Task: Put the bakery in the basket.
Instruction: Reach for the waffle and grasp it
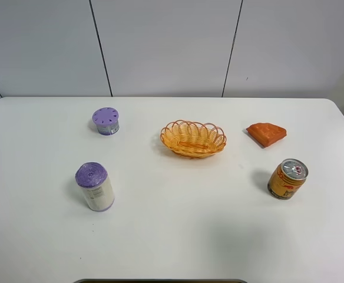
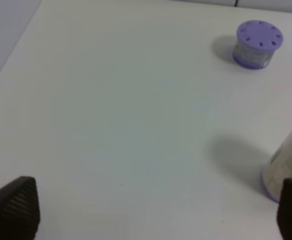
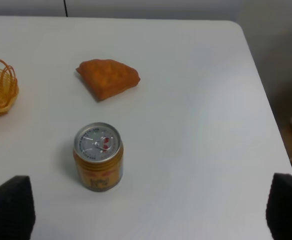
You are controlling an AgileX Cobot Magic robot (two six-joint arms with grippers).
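The bakery [image 1: 266, 134] lies flat on the table [image 1: 172, 236] to the right of the basket [image 1: 166, 137], apart from it with bare table between them. Neither tool shows in the high view. The right tool [image 3: 147, 210] hangs with its fingers spread wide and nothing between them. From it the bakery is ahead and a little toward the basket, with the can [image 3: 98, 156] standing nearer on almost the same line. The left tool [image 2: 151, 215] is just as wide and empty, but its camera shows only the jars [image 2: 258, 44] on the far side of the basket, so the right arm is judged clearly nearer. The wedge's longest span seems to run roughly along the line between the right fingers, so the grasp likely calls for a wrist turn or a grip across the shorter span. The reach should pass over or beside the can without knocking it.
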